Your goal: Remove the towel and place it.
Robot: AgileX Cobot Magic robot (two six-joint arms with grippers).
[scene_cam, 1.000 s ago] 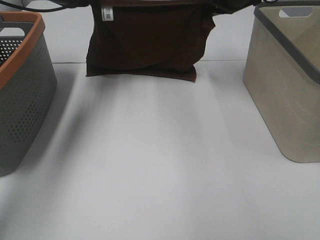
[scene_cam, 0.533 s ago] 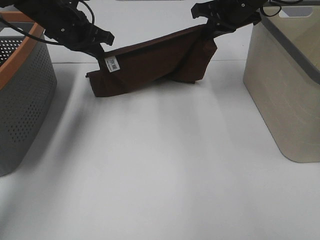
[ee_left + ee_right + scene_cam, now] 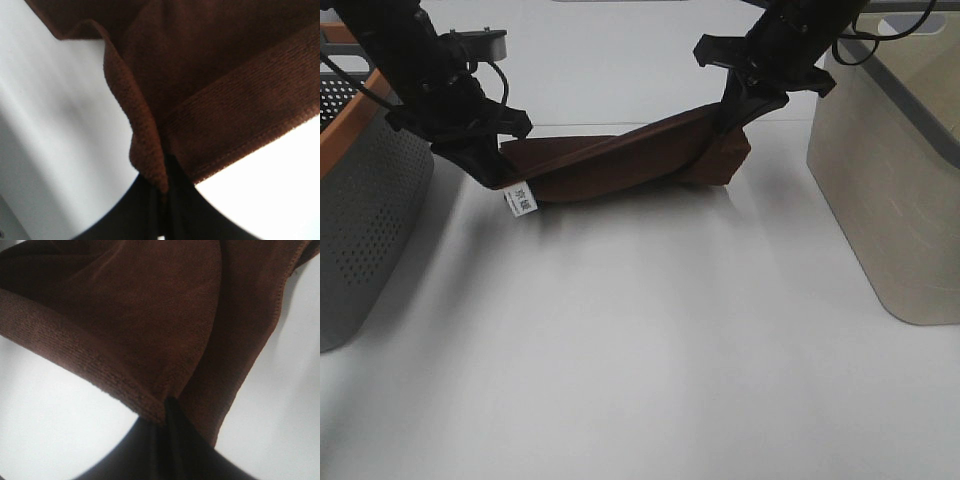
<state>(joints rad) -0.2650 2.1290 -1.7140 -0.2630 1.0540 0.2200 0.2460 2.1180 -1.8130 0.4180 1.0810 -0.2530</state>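
Observation:
The dark brown towel hangs stretched between my two grippers low over the white table, sagging in the middle, its white label dangling at the left end. My left gripper is shut on the towel's left corner, which shows pinched in the left wrist view. My right gripper is shut on the right corner, held higher, and the right wrist view shows the cloth pinched between its fingers.
A grey perforated basket with an orange rim stands at the left edge. A beige basket with a grey rim stands at the right. The white table stretches toward the front.
Both arms have come down and forward into view, lowering the towel from hanging flat at the back until it sags near the table. The left end dropped lower than the right.

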